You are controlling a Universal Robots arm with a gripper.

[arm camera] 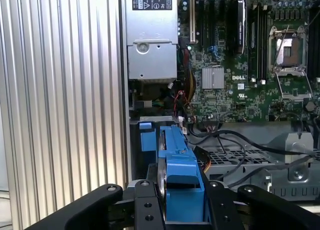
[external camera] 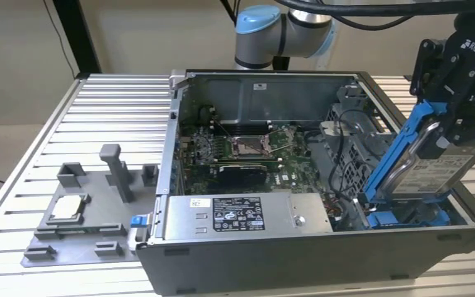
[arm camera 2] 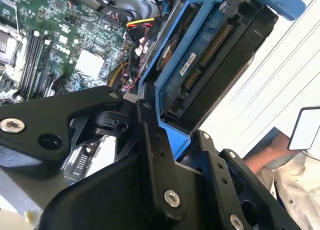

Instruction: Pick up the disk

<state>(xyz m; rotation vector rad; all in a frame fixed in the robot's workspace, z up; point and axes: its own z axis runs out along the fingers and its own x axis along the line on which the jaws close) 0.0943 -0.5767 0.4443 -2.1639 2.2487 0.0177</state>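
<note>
**Blue-framed disk clamped, tilted over the case**

Blue plastic frames the disk [external camera: 435, 162], which is held by the gripper [external camera: 456, 117] at the exterior view's right, w/ the jaws clamped on it. The disk is seen tilted, its upper end in the gripper and its lower end down at the blue bay [external camera: 407, 218] inside the open case [external camera: 303, 260]; whether the lower end is clear of the bay cannot be told. In the second wrist view the disk [arm camera 2: 210, 60] is gripped between black fingers [arm camera 2: 150, 140], connector edge exposed. In the first wrist view the frame's blue edge [arm camera: 182, 187] is pinched between both fingers, approx. over the case's side wall. The motherboard [external camera: 242, 148] lies on the case floor, and the grey power supply [external camera: 246, 213] sits along the near wall. A grey fixture [external camera: 85, 210] is set on the ribbed table [external camera: 97, 111], beside the case at the exterior view's left.
</note>
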